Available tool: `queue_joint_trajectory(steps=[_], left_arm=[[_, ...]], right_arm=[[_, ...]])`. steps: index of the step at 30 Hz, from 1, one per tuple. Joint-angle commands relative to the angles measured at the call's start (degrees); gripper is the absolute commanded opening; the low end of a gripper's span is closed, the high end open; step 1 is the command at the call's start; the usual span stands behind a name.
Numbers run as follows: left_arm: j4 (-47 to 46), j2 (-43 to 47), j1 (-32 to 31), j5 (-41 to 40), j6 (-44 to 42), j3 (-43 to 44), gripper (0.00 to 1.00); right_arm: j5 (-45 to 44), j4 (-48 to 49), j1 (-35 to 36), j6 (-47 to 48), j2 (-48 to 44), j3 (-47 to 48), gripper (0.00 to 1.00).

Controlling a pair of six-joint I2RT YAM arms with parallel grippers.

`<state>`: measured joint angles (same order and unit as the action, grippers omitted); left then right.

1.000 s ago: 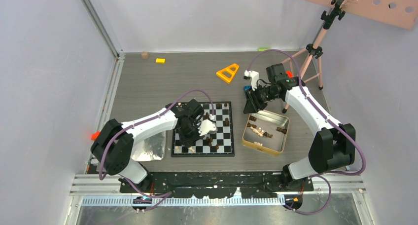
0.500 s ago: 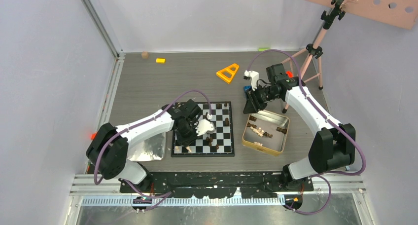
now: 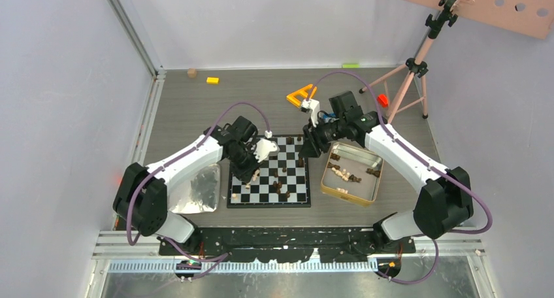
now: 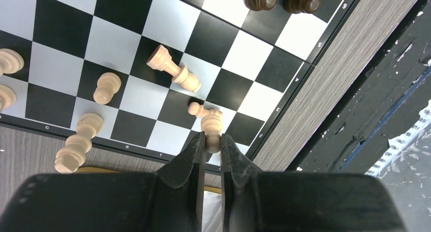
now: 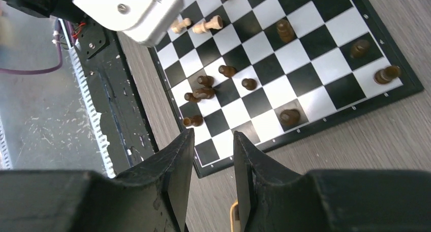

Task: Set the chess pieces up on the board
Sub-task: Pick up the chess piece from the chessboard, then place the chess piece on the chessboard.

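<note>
Two fingers of the left gripper (image 4: 212, 142) are clenched on a light tan piece (image 4: 211, 125) at its top, over the board (image 4: 117, 3) near its edge. Other light pieces (image 4: 173, 71) lie toppled nearby. The right gripper (image 5: 213, 135) hangs released and empty over a board corner, with dark pieces (image 5: 206, 93) beyond.

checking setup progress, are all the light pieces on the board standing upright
No, in the left wrist view some light pieces lie on their sides on the board.
</note>
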<state>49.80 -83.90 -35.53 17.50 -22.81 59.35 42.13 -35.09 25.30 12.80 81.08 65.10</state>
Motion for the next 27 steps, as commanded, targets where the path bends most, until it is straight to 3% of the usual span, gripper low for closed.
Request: queue_joint_trajectory(steps=[1, 5, 12, 19, 27], left_arm=[[-0.1, -0.7, 0.9, 0.2, 2.0, 1.0, 0.0], [0.2, 1.6, 1.3, 4.1, 1.0, -0.4, 0.0], [-0.4, 3.8, 1.5, -3.7, 0.1, -2.4, 0.0], [0.9, 6.4, 0.8, 0.1, -3.7, -6.3, 0.0], [0.8, 6.9, -3.5, -1.2, -5.1, -7.4, 0.0]], right_arm=[[0.2, 4.0, 1.3, -1.4, 1.5, 1.6, 0.4], [-0.7, 4.7, 1.3, -0.7, 1.5, -0.2, 0.4], [-1.4, 4.1, 1.2, -0.2, 0.6, -0.7, 0.4], [-2.3, 2.8, 1.2, 1.1, 1.4, -0.2, 0.4], [-3.8, 1.2, 1.2, 2.8, 2.9, 0.6, 0.4]])
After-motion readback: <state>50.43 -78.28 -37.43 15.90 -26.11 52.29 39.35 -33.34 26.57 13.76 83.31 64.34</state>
